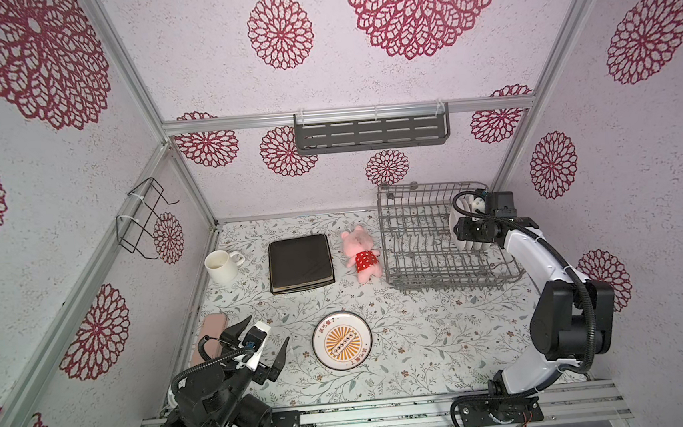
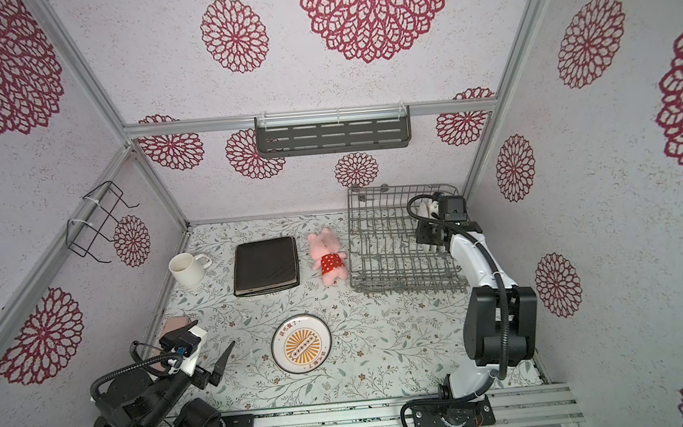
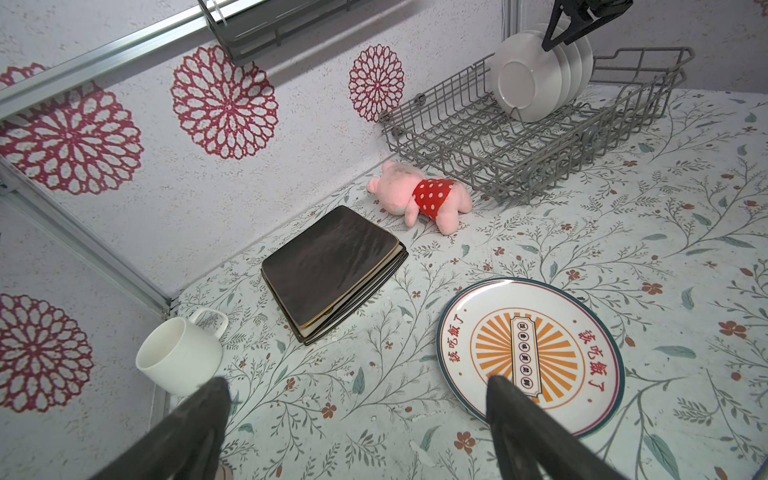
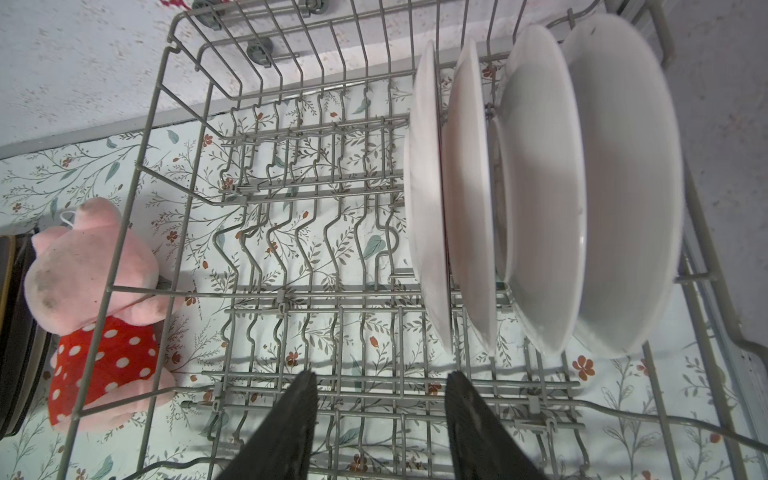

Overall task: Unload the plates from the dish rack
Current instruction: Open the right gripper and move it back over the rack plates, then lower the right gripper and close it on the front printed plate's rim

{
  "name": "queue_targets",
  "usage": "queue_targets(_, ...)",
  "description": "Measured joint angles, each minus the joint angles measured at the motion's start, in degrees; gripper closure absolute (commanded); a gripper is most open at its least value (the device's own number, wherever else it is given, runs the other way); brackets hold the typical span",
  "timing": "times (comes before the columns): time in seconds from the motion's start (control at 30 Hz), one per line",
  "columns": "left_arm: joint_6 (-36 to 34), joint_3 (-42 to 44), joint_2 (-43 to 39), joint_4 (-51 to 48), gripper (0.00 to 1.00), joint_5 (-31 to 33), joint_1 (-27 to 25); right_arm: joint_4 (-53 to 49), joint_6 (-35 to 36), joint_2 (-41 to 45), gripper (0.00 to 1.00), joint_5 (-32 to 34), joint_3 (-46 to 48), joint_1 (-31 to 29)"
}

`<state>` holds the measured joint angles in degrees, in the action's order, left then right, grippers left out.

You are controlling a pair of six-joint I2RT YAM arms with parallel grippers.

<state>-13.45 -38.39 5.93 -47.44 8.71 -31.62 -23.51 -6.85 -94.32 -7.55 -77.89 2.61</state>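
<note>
Mock kitchen corner inside a robot test booth.
White wall panels [image 1: 195, 76] printed with red flower medallions, held in bare aluminium framing [image 1: 232, 123]; countertop [image 1: 445, 339] under a leafy floral sheet. Kitchen dressing: grey wire dish rack [image 1: 416, 238] with white plates [image 3: 525, 83] on edge, mug [image 1: 221, 266], slotted wall shelf [image 1: 371, 135], pink plush toy [image 1: 363, 254]. Lab hardware: left arm [image 1: 208, 394] and right arm [image 1: 536, 253] bolted to a slotted metal rail [image 1: 389, 415] at the front.
</note>
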Motion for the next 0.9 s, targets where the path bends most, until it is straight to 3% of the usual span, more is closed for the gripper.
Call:
queue_targets(0.57, -0.04, 0.00, 0.59, 0.00, 0.03, -0.24, 0.00, 1.14, 2.58, -4.90, 0.50, 3.30, -2.62, 0.24)
queue_targets(0.9, -0.04, 0.00, 1.29, -0.02, 0.03, -0.24, 0.00, 2.43, 3.82, -7.13, 0.56, 3.30, -4.46, 0.33)
